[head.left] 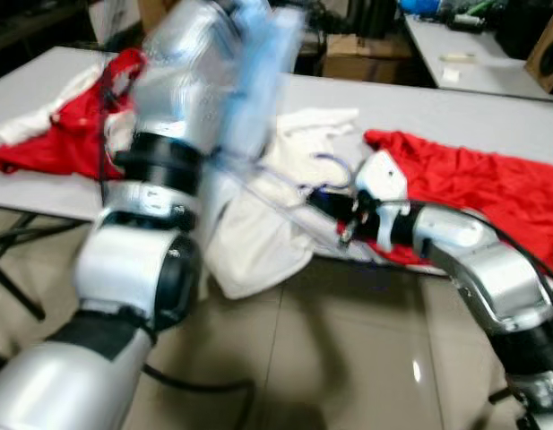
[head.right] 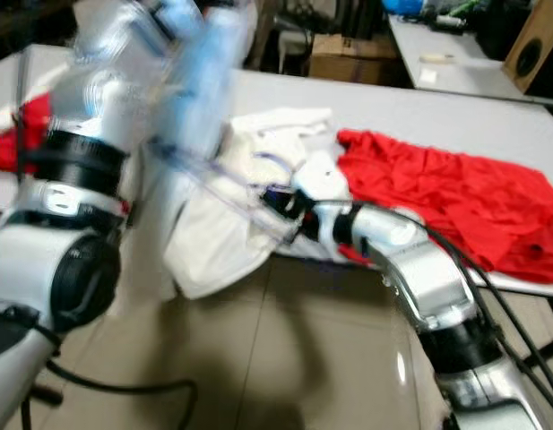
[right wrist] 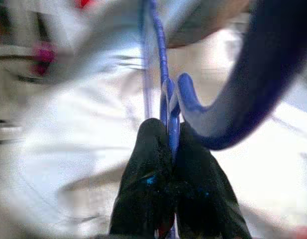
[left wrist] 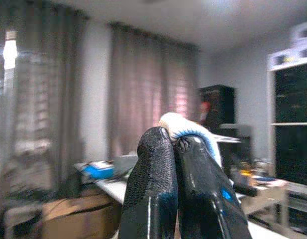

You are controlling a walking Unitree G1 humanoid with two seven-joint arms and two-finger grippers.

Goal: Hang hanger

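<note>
Currently logging, biggest items first.

Table (head.left: 491, 121): grey top running left to right across the far half of the head views, carrying most of the cloth.

Left arm: sitting raised close to the camera on the left, blurred, blocking much of the near-left scene.

Right arm: reaching in from the near right toward the table's near edge.

Red garment, right (head.left: 478, 193): lying spread on the right part of the table, just beside the right arm's wrist.

White garment (head.left: 258, 237): lying mid-table, its lower part drooping over the near edge toward the floor.

Red garment, left (head.left: 74, 134): lying bunched on the far left of the table with some white cloth beside it, partly hidden behind the left arm.

Hanger (right wrist: 165, 107): translucent blue, held up in the right gripper in front of the white garment; a thin bar is running left from the right gripper in the head views. Hook and curved body are showing blurred in the right wrist view.

Right gripper (right wrist: 172, 130): fingers pressing together, clamping a thin blue part of the hanger between the tips.

Left gripper (left wrist: 174, 142): pointing up into the room, toward curtains and shelves; fingers (left wrist: 155, 164) pinching together with a white and blue piece poking out just beyond the tips. What that piece is, cannot tell.
</note>
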